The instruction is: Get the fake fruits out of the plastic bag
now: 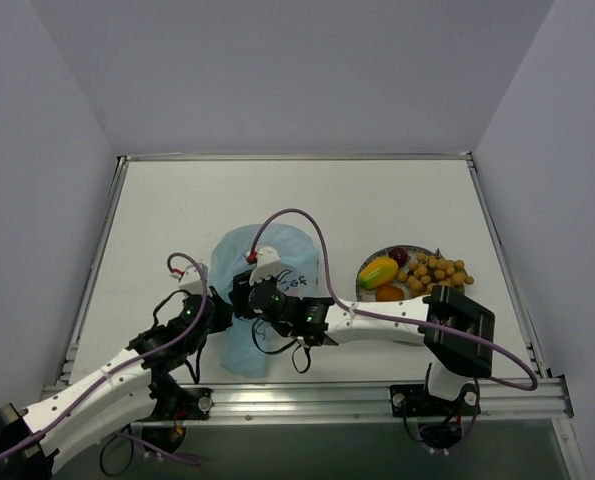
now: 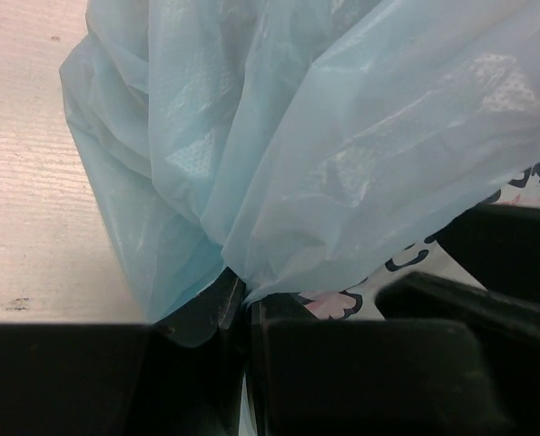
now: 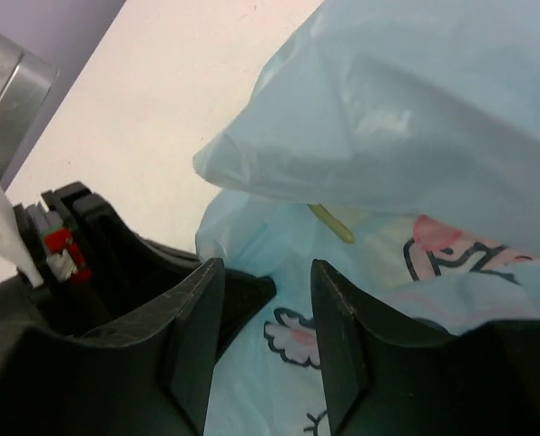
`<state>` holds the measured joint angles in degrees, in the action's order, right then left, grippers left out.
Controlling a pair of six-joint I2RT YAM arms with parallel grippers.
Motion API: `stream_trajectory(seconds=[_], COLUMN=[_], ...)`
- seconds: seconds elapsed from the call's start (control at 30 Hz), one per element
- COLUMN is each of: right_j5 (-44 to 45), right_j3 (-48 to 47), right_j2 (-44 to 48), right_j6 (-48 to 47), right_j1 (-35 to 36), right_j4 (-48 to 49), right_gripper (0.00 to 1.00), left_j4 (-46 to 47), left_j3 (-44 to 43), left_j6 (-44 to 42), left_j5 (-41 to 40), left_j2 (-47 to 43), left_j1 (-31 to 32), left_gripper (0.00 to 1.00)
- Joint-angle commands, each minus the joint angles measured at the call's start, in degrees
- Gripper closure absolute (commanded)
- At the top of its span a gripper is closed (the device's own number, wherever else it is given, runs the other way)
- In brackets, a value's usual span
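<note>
The light-blue plastic bag (image 1: pixel 269 262) lies crumpled at the table's middle. My left gripper (image 1: pixel 217 306) is shut on a fold of its edge; in the left wrist view the plastic (image 2: pixel 324 145) is pinched between the closed fingers (image 2: pixel 244 300). My right gripper (image 1: pixel 247 296) is open right beside it, its jaws (image 3: pixel 268 300) apart over the flower-printed panel (image 3: pixel 292 334). A yellow-green bit (image 3: pixel 331 222) shows through the bag. The mango (image 1: pixel 377 272), dark red fruit (image 1: pixel 401 256), bunch of tan balls (image 1: pixel 437 272) and orange piece (image 1: pixel 389 293) lie on the plate. The melon is hidden.
The speckled grey plate (image 1: pixel 377 252) sits right of the bag, near the right arm's base. The table's raised metal rim (image 1: pixel 297 157) runs along the back and sides. The left gripper's body (image 3: pixel 79 245) sits close to the right gripper's left finger.
</note>
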<state>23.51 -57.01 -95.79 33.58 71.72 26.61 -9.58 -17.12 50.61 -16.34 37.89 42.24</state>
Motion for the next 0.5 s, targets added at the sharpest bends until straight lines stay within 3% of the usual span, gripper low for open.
stream_trajectory(seconds=[0.0,0.47], right_j5=[0.4,-1.44], right_j3=[-2.84,-6.0], right_j2=[-3.52,-11.08], right_j6=[-0.98,-1.85], right_j1=[-1.67,-6.16], right_j4=[0.46,1.78], right_gripper=[0.61,0.6], left_j4=[0.97,0.0], left_j3=[-3.18,-3.7], left_j6=[0.19,-0.25], left_j5=[-0.19,0.25], left_j2=[0.96,0.17], left_j1=[-0.05,-0.05], left_gripper=[0.98,0.98])
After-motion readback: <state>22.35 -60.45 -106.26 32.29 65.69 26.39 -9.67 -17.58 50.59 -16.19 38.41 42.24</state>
